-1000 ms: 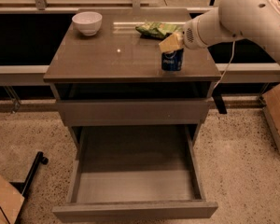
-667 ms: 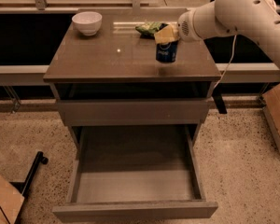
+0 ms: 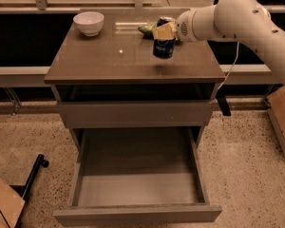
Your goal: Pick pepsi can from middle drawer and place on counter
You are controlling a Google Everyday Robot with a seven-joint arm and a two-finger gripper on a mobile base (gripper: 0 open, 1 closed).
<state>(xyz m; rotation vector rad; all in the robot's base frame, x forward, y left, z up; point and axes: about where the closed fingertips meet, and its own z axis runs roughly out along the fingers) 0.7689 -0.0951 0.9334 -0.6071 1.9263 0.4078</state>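
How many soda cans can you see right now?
1. The pepsi can is being let go by the hand, over the right rear of the counter. The open middle drawer shows none; the shut drawer could hide more.

Counter (image 3: 109, 63) bears bowl (image 3: 89, 23), green bag (image 3: 146, 29) (tool (image 3: 164, 32) lets go of pepsi can (image 3: 163, 47) over it).

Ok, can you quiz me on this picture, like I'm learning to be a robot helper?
1. True or false: the pepsi can is inside the open middle drawer.
2. What stands at the counter's far left corner in the camera view? A) white bowl B) red mug C) banana
3. Fill in: the gripper, above the counter's far right part, is letting go of the ____.
Key: 1 false, it is up over the counter; 2 A; 3 pepsi can.
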